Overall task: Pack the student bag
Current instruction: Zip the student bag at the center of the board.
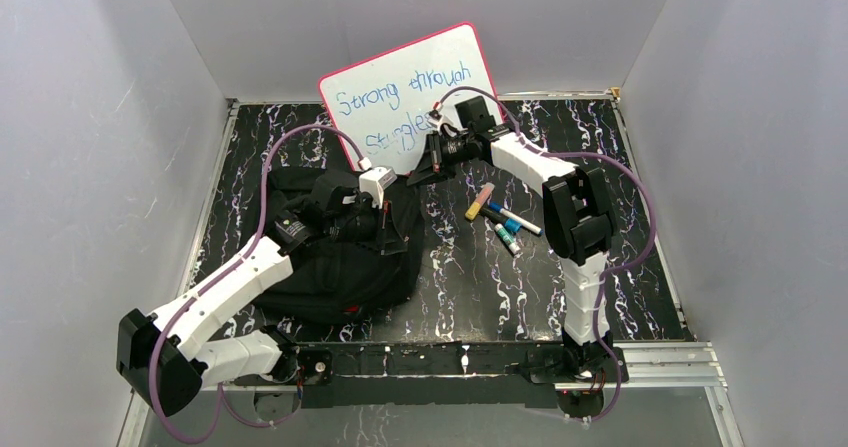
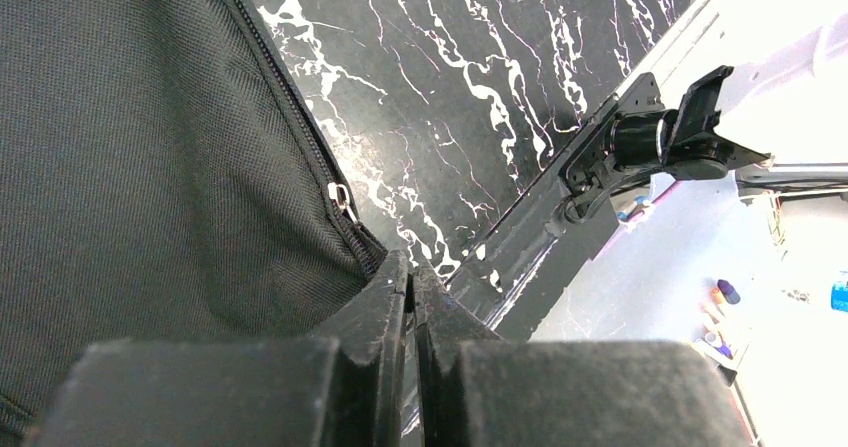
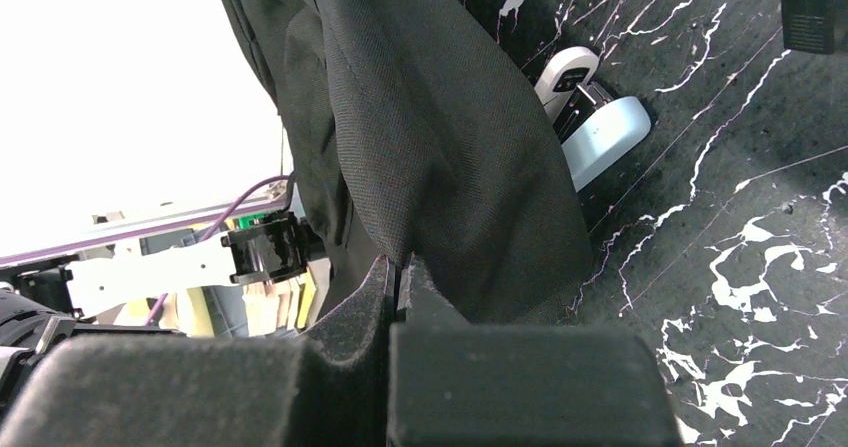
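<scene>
**Overhead and wrist views, bag-packing station.** The student bag lies on the left half of the table, its lower end close to the near edge and its upper end about three-quarters of the way to the far edge. The left arm extends over the bag. The left gripper has its jaws pressed together on the bag's edge, at the point where the zipper runs into the fingertips. A metal zipper pull sits just short of them.

The right arm reaches across towards the middle of the far edge. The right gripper is likewise pressed together, pinching a fold of black fabric that rises from its tips. A small white and pale-blue object lies on the table just beside that fold; what it is cannot be told.

A pink-rimmed whiteboard with blue handwriting leans at the far edge, behind the right gripper. Several markers lie in a loose cluster right of the table's centre, apart from the bag.
</scene>
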